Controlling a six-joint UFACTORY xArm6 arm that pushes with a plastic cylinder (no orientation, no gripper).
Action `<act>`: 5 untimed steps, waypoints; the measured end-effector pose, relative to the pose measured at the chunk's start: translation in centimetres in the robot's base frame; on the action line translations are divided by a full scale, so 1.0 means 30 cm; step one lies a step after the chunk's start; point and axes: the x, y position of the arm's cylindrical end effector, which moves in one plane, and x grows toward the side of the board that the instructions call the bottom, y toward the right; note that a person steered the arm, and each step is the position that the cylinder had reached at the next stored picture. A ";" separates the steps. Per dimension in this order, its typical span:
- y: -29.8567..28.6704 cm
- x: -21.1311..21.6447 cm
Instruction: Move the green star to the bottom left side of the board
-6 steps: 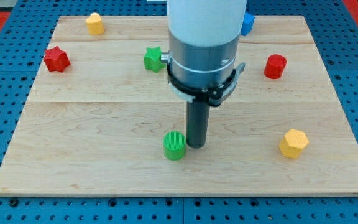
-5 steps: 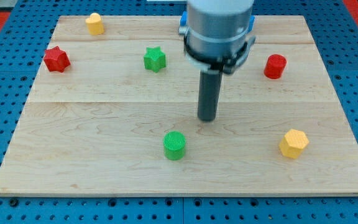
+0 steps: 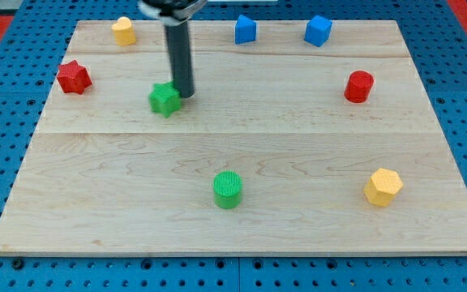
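Note:
The green star [image 3: 164,100] lies on the wooden board [image 3: 242,235], left of centre in the upper half. My tip [image 3: 185,95] is at the star's upper right edge, touching or almost touching it. The rod rises from there to the view's top edge.
A green cylinder [image 3: 228,190] sits low in the middle. A red star [image 3: 74,77] is at the left, a yellow block [image 3: 123,31] at the top left. Two blue blocks [image 3: 246,29] [image 3: 318,30] sit at the top. A red cylinder [image 3: 359,86] and a yellow hexagon [image 3: 383,186] are at the right.
My tip has swung from the board's middle up and to the left, behind the green star. The star has slid left and down from its earlier spot.

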 end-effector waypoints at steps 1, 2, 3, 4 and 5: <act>-0.112 0.078; -0.148 -0.019; -0.204 0.165; -0.222 0.373; -0.245 0.524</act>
